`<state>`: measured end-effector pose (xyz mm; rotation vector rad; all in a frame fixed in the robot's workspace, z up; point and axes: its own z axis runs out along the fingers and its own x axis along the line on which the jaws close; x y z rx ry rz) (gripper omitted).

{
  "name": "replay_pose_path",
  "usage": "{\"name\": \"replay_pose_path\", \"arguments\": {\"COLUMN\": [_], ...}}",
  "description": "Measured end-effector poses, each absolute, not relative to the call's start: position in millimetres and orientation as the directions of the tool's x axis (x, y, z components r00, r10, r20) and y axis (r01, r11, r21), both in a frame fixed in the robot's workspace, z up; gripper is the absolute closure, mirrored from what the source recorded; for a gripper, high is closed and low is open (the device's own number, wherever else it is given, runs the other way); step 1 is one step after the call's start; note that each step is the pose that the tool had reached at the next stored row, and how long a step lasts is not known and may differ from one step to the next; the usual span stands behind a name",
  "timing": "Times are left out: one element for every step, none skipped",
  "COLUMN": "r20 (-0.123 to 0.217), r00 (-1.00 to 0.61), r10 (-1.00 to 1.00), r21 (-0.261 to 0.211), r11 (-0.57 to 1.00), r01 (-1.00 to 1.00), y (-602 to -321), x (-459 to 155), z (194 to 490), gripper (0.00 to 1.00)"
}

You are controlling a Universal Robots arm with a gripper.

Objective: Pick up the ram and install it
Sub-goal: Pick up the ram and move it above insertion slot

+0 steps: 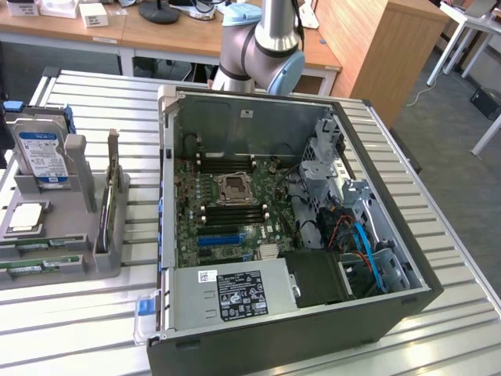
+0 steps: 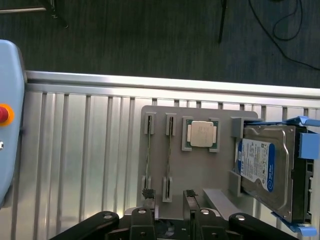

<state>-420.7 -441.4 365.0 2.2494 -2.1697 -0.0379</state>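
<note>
Two ram sticks (image 2: 149, 152) (image 2: 169, 155) stand on edge side by side in the slots of a grey holder (image 2: 200, 175); they are thin and green. In the exterior view the ram (image 1: 39, 265) lies low in the holder (image 1: 74, 227) at that view's left. My gripper (image 2: 168, 202) hangs well above the holder's near edge, open, with nothing between its black fingertips (image 2: 146, 197). The open computer case (image 1: 274, 329) holds the motherboard (image 1: 227, 211) with its black memory slots (image 1: 232, 160).
A silver processor chip (image 2: 202, 134) and a blue-labelled hard drive (image 2: 262, 167) share the holder. A light blue box with a red button (image 2: 5, 114) sits on the ribbed metal table (image 2: 80, 160). My arm (image 1: 262, 47) rises behind the case.
</note>
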Motion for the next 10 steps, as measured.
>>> {"name": "replay_pose_path", "arguments": {"r20": [-0.006,-0.006,-0.006,-0.006,-0.006,-0.006,-0.006,-0.006,-0.006,-0.006], "r00": [0.036,0.036,0.036,0.036,0.036,0.036,0.036,0.036,0.036,0.036], "r10": [-0.999,-0.999,-0.999,-0.999,-0.999,-0.999,-0.999,-0.999,-0.999,-0.999], "r21": [0.028,0.028,0.028,0.028,0.028,0.028,0.028,0.028,0.028,0.028], "r11": [-0.036,-0.036,-0.036,-0.036,-0.036,-0.036,-0.036,-0.036,-0.036,-0.036], "r01": [-0.999,-0.999,-0.999,-0.999,-0.999,-0.999,-0.999,-0.999,-0.999,-0.999], "y": [-441,-441,-441,-441,-441,-441,-441,-441,-441,-441], "x": [-421,-421,-421,-421,-421,-421,-421,-421,-421,-421], "z": [363,361,360,358,356,354,352,351,349,347], "gripper": [0.64,0.64,0.64,0.64,0.64,0.64,0.64,0.64,0.64,0.64]}}
